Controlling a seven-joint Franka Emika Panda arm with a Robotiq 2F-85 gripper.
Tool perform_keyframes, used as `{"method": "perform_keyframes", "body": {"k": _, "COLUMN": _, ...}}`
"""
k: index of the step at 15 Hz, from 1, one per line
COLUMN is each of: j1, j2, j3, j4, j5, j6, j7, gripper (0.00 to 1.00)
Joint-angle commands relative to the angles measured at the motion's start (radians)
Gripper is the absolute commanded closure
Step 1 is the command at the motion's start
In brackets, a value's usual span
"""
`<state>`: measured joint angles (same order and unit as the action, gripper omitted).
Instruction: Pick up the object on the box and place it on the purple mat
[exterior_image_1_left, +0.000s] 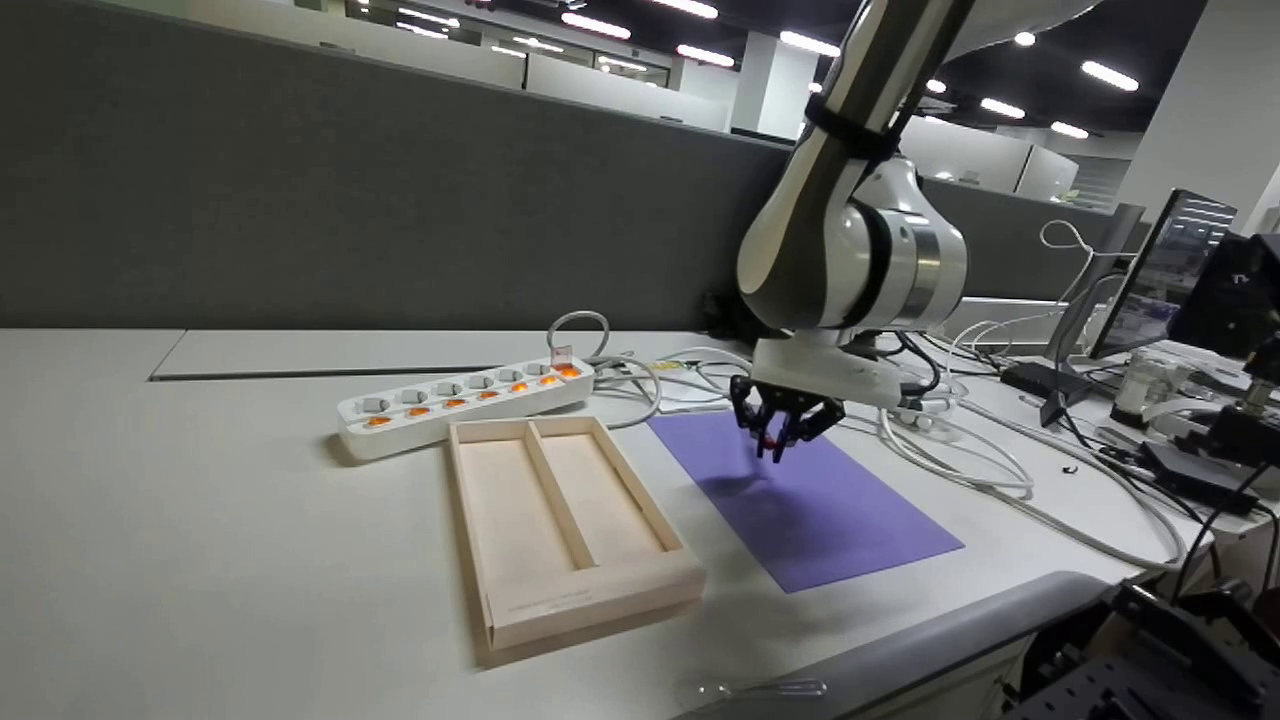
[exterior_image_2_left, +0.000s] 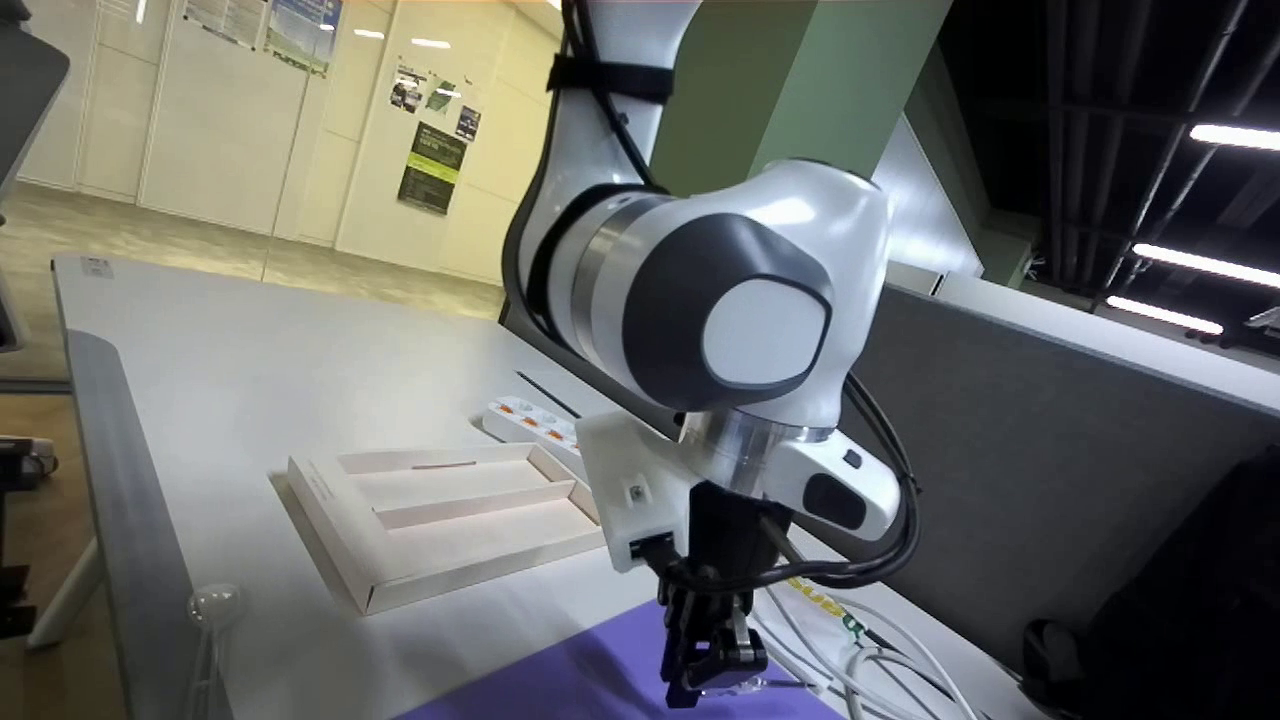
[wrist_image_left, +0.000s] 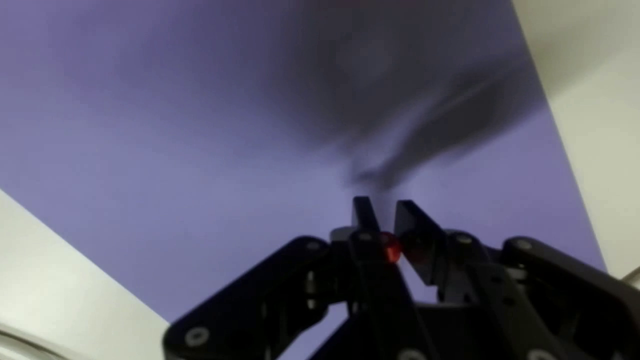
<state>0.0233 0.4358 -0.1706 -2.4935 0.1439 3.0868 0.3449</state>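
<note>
Pincer (wrist_image_left: 384, 204) grasps a stick (wrist_image_left: 392, 248) above the purple mat (exterior_image_1_left: 860, 530), near the white cables; picking seems done, placing remains.

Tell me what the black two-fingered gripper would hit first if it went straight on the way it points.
Likely the flat purple rectangular mat: the gripper points down at it, with nothing visible between, though how far below is unclear.

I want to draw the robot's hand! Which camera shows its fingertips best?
The wrist view: both fingertips look big and close there, with a red bit between them. Both exterior views show the hand over the purple mat, its fingertips much smaller.
</note>
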Motion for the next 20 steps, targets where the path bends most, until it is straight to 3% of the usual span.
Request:
{"method": "perform_keyframes", "body": {"k": 1, "j1": 0.008, "j2": 0.056, "j3": 0.004, "j4": 0.043, "j5": 0.035, "j6": 0.013, "j7": -0.001, "gripper": 0.95}}
{"method": "perform_keyframes", "body": {"k": 9, "j1": 0.018, "j2": 0.099, "j3": 0.008, "j4": 0.073, "j5": 0.057, "j6": -0.001, "j7": -0.002, "gripper": 0.95}}
{"method": "perform_keyframes", "body": {"k": 11, "j1": 0.021, "j2": 0.094, "j3": 0.006, "j4": 0.072, "j5": 0.057, "j6": -0.010, "j7": -0.001, "gripper": 0.56}}
{"method": "perform_keyframes", "body": {"k": 19, "j1": 0.098, "j2": 0.009, "j3": -0.042, "j4": 0.042, "j5": 0.049, "j6": -0.041, "j7": 0.020, "gripper": 0.03}}
{"method": "perform_keyframes", "body": {"k": 20, "j1": 0.112, "j2": -0.011, "j3": -0.050, "j4": 0.035, "j5": 0.044, "j6": -0.039, "j7": 0.018, "gripper": 0.00}}
